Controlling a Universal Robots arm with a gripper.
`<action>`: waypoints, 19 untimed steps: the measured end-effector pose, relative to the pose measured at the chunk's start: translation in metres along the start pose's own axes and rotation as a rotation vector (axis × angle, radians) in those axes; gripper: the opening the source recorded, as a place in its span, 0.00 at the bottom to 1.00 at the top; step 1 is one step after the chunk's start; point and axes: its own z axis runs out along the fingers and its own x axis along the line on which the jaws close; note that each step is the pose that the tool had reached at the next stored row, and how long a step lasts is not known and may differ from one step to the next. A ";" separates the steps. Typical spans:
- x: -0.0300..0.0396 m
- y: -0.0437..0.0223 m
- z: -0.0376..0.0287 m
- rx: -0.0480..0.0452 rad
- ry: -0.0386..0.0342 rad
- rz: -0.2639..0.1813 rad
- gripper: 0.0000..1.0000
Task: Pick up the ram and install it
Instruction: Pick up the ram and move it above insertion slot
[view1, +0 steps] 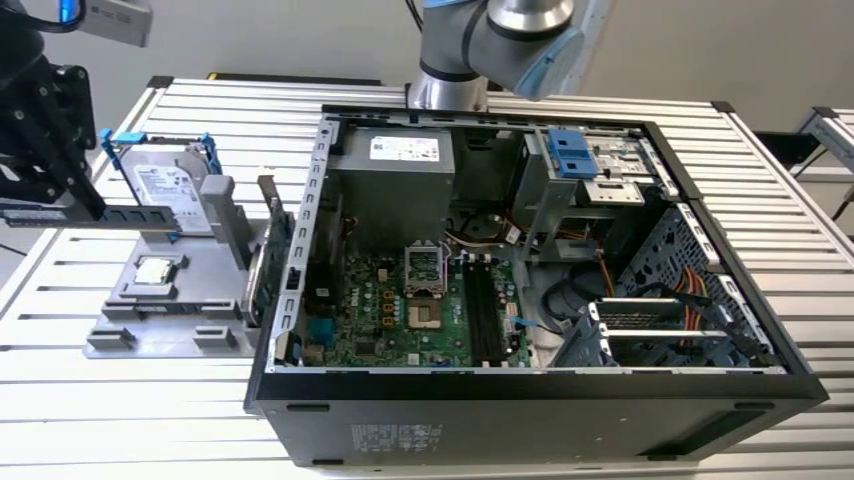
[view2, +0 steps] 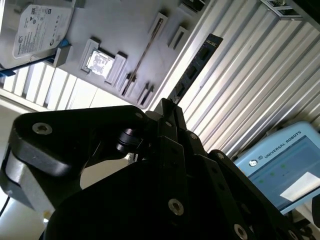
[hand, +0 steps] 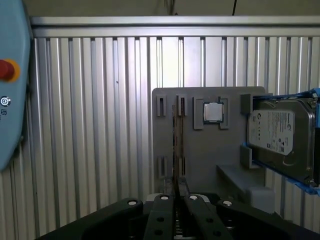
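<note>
a: quick pass, big to small. ribbed table (view1: 254, 110), open computer case (view1: 534, 430) on it, motherboard (view1: 387, 320) flat in the bottom of the case.
b: and beside the case, on the exterior view's left?
a: grey fixture tray (view1: 147, 325), with a hard drive (view1: 167, 190) in a blue bracket propped on it.
b: gripper?
a: gripper (view1: 83, 205) hangs above the tray, fingers clamped on the ram (view1: 134, 218). the stick is off the fixture, in the air, about level, in front of the hard drive and well apart from the case.
b: grip ok?
a: in the first wrist view the ram shows edge-on, pinched straight between the fingers, no tilt visible. seems held around mid-length.
b: smaller bits?
a: black slots (view1: 483, 315) on the board look unfilled. cpu (hand: 212, 111) lies in its pocket on the tray.
b: step?
a: judged as the carry. the pick looks done, the install is not.
b: how to do it well?
a: keep the clamp firm so the stick can't swing. carry it high enough to pass the case's side wall. get its long edge parallel to the slots and square over one. a skewed stick would likely jam or stress the board.
</note>
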 end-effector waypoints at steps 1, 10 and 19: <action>0.0000 -0.0009 0.0000 -0.0001 0.0000 0.000 0.00; -0.0003 -0.0128 0.0002 0.0000 0.0000 0.000 0.00; -0.0007 -0.0283 0.0003 -0.0018 0.0000 0.000 0.00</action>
